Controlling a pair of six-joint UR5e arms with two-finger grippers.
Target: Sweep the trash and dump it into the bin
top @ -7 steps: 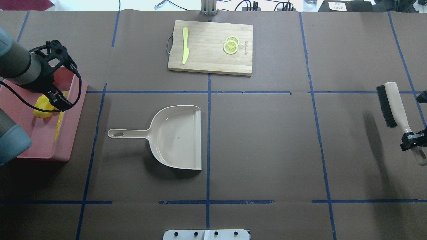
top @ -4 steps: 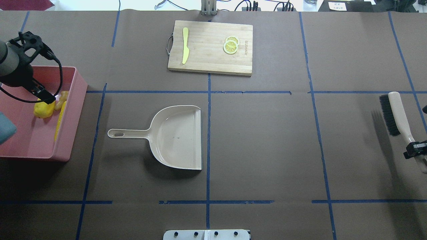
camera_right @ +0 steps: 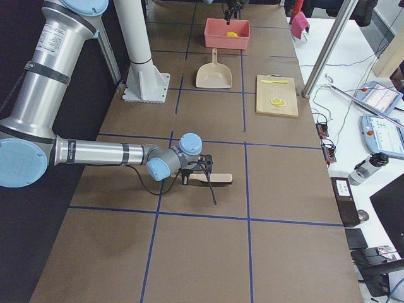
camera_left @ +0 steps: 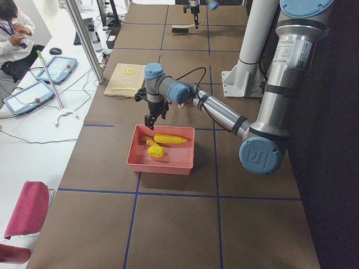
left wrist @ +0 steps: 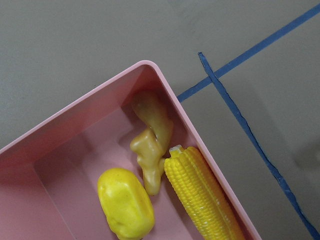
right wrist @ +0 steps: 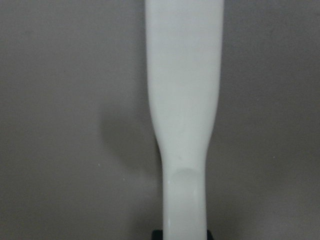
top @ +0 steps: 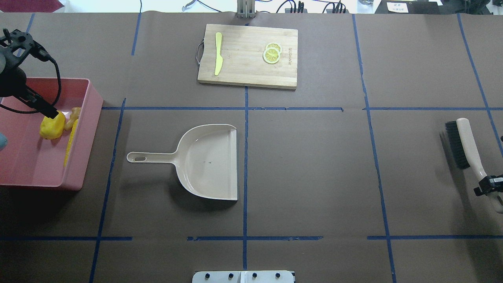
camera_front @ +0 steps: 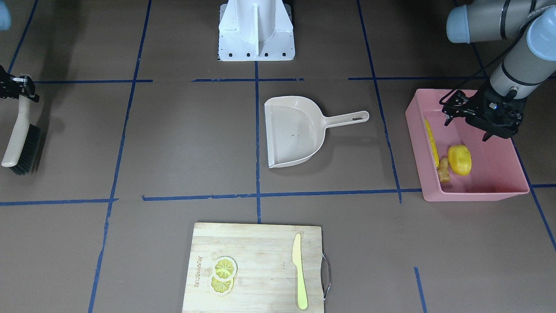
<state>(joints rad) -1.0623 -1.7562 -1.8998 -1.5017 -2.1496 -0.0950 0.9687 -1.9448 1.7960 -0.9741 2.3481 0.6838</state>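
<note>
Left gripper [camera_front: 464,130]: jaws spread wide, empty, hovering over large pink rectangular plastic tub [camera_front: 473,195]. Right gripper [top: 487,184]: jaws clamped on beige handle of black-bristled brush [top: 465,145], well apart from tub, at bench's opposite end.

Yellow toy corn cob [camera_front: 431,137] lies inside tub, long axis along tub's long wall.

Knobbly tan-orange ginger root [camera_front: 443,169] at cob's tip, in tub corner. Rounded yellow potato-like lump [camera_front: 459,159] just beside ginger. All three below jaws, apart from them.
</note>
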